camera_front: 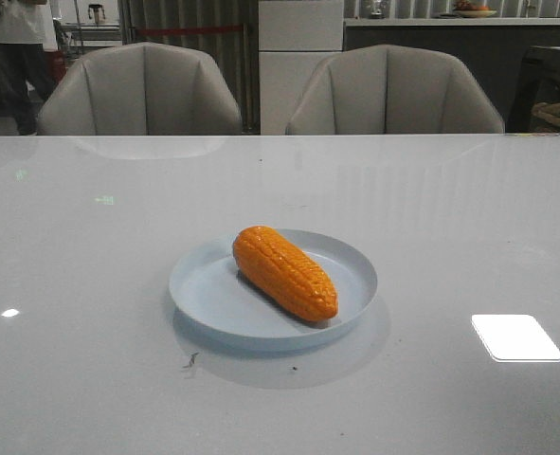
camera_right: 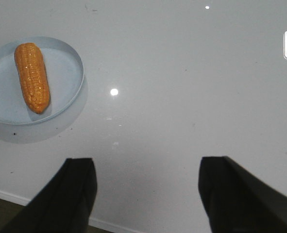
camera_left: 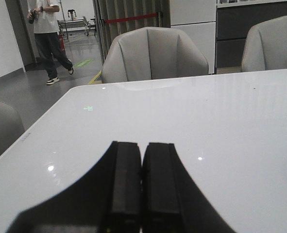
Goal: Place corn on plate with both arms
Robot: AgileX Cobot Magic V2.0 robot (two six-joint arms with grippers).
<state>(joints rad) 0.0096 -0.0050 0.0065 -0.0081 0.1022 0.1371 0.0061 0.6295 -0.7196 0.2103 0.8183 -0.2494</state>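
Observation:
The orange corn (camera_front: pixel 285 271) lies diagonally on the pale blue plate (camera_front: pixel 204 289) in the middle of the white table. Both also show in the right wrist view, the corn (camera_right: pixel 32 76) on the plate (camera_right: pixel 70 73), well away from that gripper. My right gripper (camera_right: pixel 145 167) is open and empty above bare table near the table's edge. My left gripper (camera_left: pixel 142 148) is shut and empty, well above the table, with neither corn nor plate in its view. Neither arm shows in the front view.
Two grey chairs (camera_front: pixel 142 90) (camera_front: pixel 393 95) stand behind the table's far edge. A person (camera_left: pixel 46 39) walks on the floor beyond the table's left side. Bright light reflections lie on the glossy tabletop (camera_front: pixel 514 336).

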